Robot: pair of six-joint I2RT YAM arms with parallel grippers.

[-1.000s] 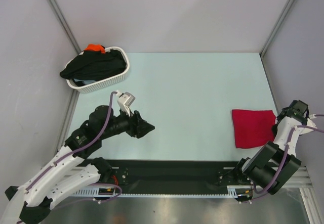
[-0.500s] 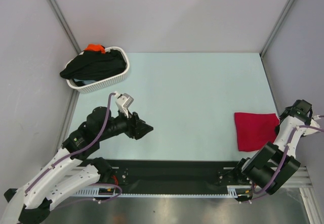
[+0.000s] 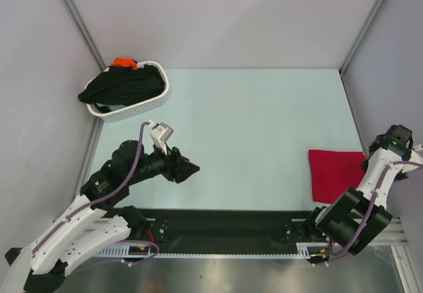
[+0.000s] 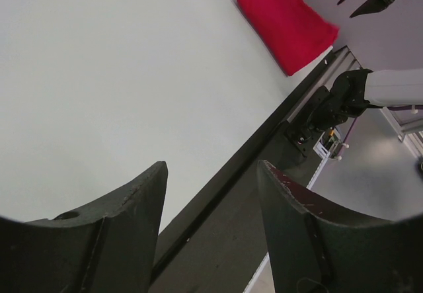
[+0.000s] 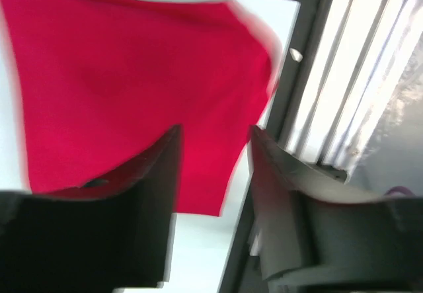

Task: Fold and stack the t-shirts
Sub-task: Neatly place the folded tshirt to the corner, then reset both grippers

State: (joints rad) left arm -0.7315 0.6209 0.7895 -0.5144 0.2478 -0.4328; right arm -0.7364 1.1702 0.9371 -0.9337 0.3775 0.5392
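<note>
1. The right gripper [image 5: 213,141], jaws apart and empty, hovers over the folded red t-shirt [image 3: 336,174] at the right near corner of the table [image 3: 251,121]. It should probably rise straight up so that no finger snags the fold.
2. The left gripper [image 4: 211,168] stands wide open and holds nothing.
3. The red cloth lies soft, flat and roughly rectangular. A black shirt [image 3: 122,84] and an orange shirt [image 3: 123,62] slump crumpled in the white woven basket [image 3: 142,108].

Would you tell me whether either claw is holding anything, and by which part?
Nothing is held: the left claw gapes empty, and the right claw stands open, clear of the red t-shirt.
</note>
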